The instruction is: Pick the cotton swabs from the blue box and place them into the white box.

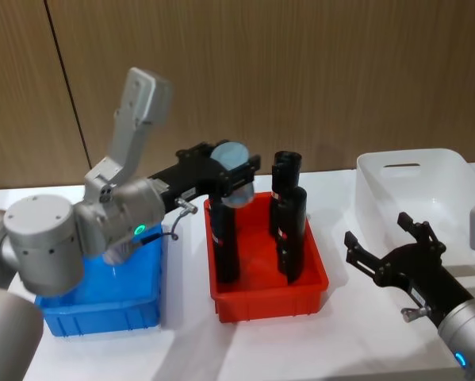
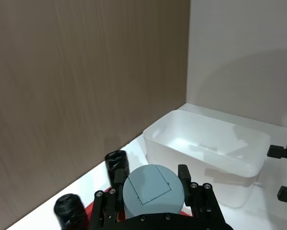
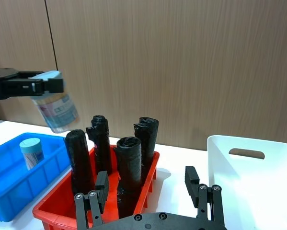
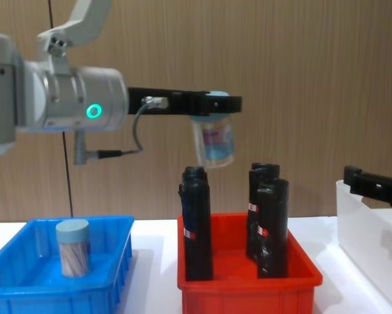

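Cotton swabs (image 4: 214, 142) in a clear jar with a pale blue lid hang tilted above the red bin (image 4: 248, 291), clamped at the lid between the jaws of the left gripper (image 4: 216, 103); a second jar (image 4: 72, 248) stands upright in the blue box (image 4: 25, 294). Right gripper (image 1: 377, 230) hovers near the white box (image 1: 376, 186), jaws apart.

Left tool (image 1: 233, 176) raised, clamped; right tool (image 1: 380, 236) low, fingers spread.
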Robot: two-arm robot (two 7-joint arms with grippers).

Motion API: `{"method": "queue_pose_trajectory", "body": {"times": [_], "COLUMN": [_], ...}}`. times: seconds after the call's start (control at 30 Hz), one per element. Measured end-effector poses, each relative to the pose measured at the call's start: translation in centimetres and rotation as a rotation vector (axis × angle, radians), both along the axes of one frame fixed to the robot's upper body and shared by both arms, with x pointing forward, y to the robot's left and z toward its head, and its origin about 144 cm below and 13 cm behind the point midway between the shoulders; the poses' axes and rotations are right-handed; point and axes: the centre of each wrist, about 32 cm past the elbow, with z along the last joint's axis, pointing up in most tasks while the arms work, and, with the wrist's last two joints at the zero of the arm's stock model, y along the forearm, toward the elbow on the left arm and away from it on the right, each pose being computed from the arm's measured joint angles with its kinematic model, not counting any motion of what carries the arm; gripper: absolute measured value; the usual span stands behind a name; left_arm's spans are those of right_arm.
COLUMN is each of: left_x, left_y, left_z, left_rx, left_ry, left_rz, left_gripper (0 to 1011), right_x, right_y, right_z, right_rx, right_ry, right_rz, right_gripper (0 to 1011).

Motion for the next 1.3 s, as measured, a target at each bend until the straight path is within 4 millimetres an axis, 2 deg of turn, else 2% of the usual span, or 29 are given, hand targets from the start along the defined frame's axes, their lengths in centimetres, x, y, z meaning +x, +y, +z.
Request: {"method": "queue_pose_trajectory", "body": {"times": [0.53, 1.3], "left_x": [2.2, 3.3], "left_y": [-2.5, -3.6], "left_z": [2.2, 3.0], "left_rx": [0.041, 0.05], "left_ry": [0.056, 0.086], "left_rz": [-0.107, -0.156], "left_gripper": [673, 673], "right_x": [0.0, 0.5], "right_y": [0.0, 0.2], "right_z": [0.0, 0.4], "right_rx": [0.0, -0.016], "right_ry": [0.0, 0.006], "right_rz": [0.0, 0.03], "right_gripper": [1001, 1001]}}
